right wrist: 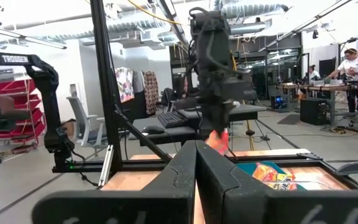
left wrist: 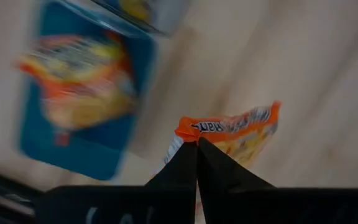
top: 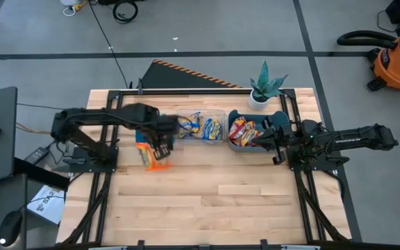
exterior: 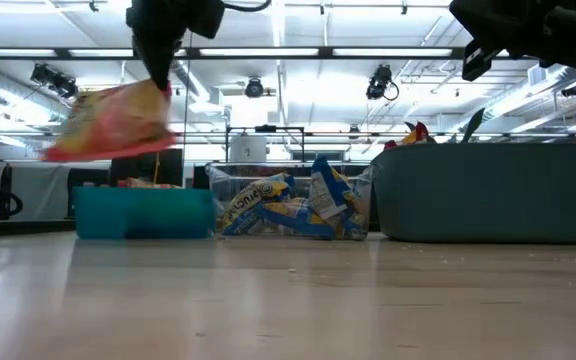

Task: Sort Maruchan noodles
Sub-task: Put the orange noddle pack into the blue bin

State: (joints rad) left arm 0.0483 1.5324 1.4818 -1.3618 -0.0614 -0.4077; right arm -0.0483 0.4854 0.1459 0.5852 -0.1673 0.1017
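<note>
**Left arm has an orange packet up in the air, right arm parked over the grey bin**

High view: the wooden plank counter [top: 221,201] carries three bins in a row near its far side. Teal bin [top: 144,149] on the left, clear bin [top: 207,127] in the middle with blue-and-yellow packets [top: 201,127], grey bin [top: 255,132] on the right with red-and-yellow packets [top: 243,130]. The left gripper [top: 160,149] sits over the teal bin's near edge with an orange-red packet [top: 157,165] hanging from it. The right gripper [top: 268,137] rests above the grey bin. A little potted plant [top: 264,87] stands just behind that bin, and an orange shop vac [top: 398,59] is off on the floor.

Low view: the held packet [exterior: 116,122] is well clear of the counter, crinkly and tilted, above the teal bin [exterior: 143,212]. The clear bin's walls show the packets inside.

Left wrist view: jaws clenched on the packet's [left wrist: 238,134] crimped top edge. Another orange packet [left wrist: 82,87] lies blurred in the teal bin.

Right wrist view: own jaws pressed together, nothing in them. The left arm stands straight ahead, blocking only a narrow strip of the view.
</note>
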